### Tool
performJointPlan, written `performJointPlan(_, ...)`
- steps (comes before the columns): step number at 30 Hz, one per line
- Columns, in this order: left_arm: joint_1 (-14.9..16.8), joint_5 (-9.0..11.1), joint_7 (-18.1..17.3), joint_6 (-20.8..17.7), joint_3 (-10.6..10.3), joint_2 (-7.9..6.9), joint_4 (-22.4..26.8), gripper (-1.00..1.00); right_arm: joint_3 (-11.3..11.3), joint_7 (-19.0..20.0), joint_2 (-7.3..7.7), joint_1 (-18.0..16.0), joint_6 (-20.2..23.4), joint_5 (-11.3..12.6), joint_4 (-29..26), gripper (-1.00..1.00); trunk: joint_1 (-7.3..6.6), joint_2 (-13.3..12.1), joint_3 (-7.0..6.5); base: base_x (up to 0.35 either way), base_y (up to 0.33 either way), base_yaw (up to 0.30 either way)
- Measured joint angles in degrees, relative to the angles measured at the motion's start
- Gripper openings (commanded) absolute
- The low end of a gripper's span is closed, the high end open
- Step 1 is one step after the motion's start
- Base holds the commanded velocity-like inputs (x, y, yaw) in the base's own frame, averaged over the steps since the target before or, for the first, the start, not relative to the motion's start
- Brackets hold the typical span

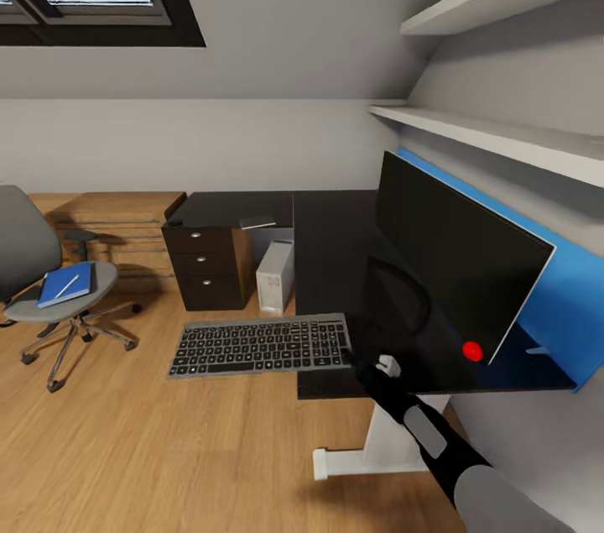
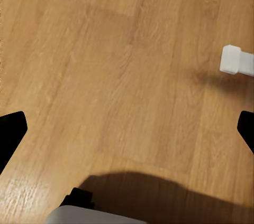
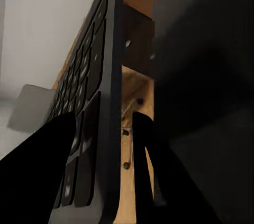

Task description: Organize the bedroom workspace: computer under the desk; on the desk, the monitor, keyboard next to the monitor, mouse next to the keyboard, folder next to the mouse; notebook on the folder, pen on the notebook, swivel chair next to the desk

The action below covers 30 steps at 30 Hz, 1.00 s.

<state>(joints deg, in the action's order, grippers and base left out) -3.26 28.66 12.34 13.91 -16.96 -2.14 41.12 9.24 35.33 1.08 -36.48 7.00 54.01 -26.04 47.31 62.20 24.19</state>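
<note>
Grey keyboard (image 1: 260,345) end clamped in right hand (image 1: 349,357), beside desk (image 1: 335,264)

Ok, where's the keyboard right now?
In the head view the keyboard is held level in the right gripper by its right end, off the desk's near left edge, above the floor and in front of the computer.

My right arm (image 1: 453,453) is a run of rounded segments: a pale grey sleeve nearest me, then glossy black casing with a light grey oblong panel set into it, and a small white block on the wrist. My right claw (image 3: 103,150) ends in two flat, matte black fingers (image 3: 151,166). My left claw's black fingertips (image 2: 10,134) are blunt and angular, above a light grey housing.
</note>
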Motion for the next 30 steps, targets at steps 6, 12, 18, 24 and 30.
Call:
performJointPlan(6,0.0,0.0,0.0,0.0,0.1,-0.08,0.0,1.00,-0.2,-22.9,-8.57,-0.1,-0.9,-0.2,-14.0,-1.00,-1.32,-2.4,-1.08,0.000,0.000,0.000)
performJointPlan(12,0.0,0.0,-0.1,-0.2,0.1,-0.04,0.0,1.00,0.3,-34.4,-11.08,-0.1,-14.4,0.3,-17.5,-1.00,-2.64,-4.8,-2.15,0.000,0.000,0.000)
performJointPlan(18,0.0,0.1,-0.1,-0.1,0.1,-0.11,-1.7,1.00,3.7,-36.4,-11.08,0.0,-24.6,0.6,-14.3,-1.00,-3.96,-7.2,-3.24,0.000,0.000,0.000)
performJointPlan(24,0.0,0.1,-0.1,0.3,0.1,-0.12,-2.1,1.00,4.7,-35.5,-11.08,0.1,-25.3,0.7,-14.4,-1.00,-4.84,-8.8,-3.96,0.000,0.000,0.000)
performJointPlan(30,0.2,-0.1,0.1,1.8,0.4,1.17,-1.1,1.00,5.7,-35.0,-11.08,0.6,-25.2,0.7,-13.2,-1.00,-4.84,-8.9,-3.96,0.000,0.000,0.000)
